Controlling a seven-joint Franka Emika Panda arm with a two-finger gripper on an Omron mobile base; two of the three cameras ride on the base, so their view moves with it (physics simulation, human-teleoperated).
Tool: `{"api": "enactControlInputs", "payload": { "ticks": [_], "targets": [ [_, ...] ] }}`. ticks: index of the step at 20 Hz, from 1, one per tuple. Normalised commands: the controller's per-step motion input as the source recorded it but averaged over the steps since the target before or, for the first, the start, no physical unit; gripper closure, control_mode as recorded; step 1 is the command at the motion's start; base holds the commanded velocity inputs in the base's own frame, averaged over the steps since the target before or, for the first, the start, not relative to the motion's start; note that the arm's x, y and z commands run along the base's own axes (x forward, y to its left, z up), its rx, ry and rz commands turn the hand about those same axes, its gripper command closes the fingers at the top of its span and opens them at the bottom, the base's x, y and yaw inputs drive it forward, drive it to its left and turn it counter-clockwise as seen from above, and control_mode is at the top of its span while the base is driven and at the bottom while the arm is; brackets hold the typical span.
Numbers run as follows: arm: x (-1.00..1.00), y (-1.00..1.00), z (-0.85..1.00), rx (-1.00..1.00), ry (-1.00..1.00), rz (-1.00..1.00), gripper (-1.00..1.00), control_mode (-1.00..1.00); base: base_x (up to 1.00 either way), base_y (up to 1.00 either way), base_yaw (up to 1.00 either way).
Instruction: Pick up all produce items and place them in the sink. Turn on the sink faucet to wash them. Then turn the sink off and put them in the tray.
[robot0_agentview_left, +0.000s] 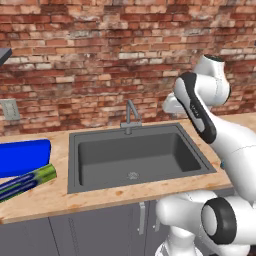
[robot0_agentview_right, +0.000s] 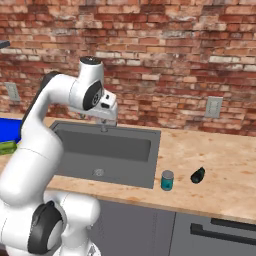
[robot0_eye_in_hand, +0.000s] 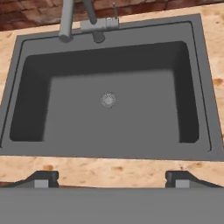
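Tray is cut off at the left edge of the left base view, mid-height; in the right base view only a blue sliver shows at the left edge behind the arm. Striped box is also clipped at the left, lying just below the tray. Faucet top runs out of the hand view's upper edge; in the right base view the hand covers most of it.

Sink: matte dark grey rectangular basin, rounded inner corners, round drain at centre, set in a speckled light wood counter. Brick wall behind. Faucet is thin grey metal with an angular bend.

Produce item: small, near-black, elongated, tapered at one end, lying on the counter in the lower right of the right base view, just right of the teal can, well apart from the sink. Surface detail too small to read.

Gripper: fingers spread wide, nothing between them, tips at the hand view's bottom over the sink's near rim.
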Motion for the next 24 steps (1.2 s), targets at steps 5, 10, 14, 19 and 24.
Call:
{"api": "enactControlInputs", "payload": {
  "ticks": [5, 10, 14, 19, 24],
  "targets": [
    [0.00, -0.71, 0.00, 0.10, 0.07, -0.12, -1.00, -1.00, 0.00, 0.00, 0.00],
    [0.00, -0.74, 0.00, 0.11, 0.06, -0.10, -1.00, -1.00, 0.00, 0.00, 0.00],
    [0.03, -0.85, 0.00, 0.12, 0.07, -0.07, -1.00, -1.00, 0.00, 0.00, 0.00],
    [0.11, -0.77, -0.01, 0.07, 0.10, -0.06, -1.00, -1.00, 0.00, 0.00, 0.00],
    [0.06, -0.55, -0.08, 0.00, 0.07, -0.03, -1.00, -1.00, 0.00, 0.00, 0.00]
  ]
}}
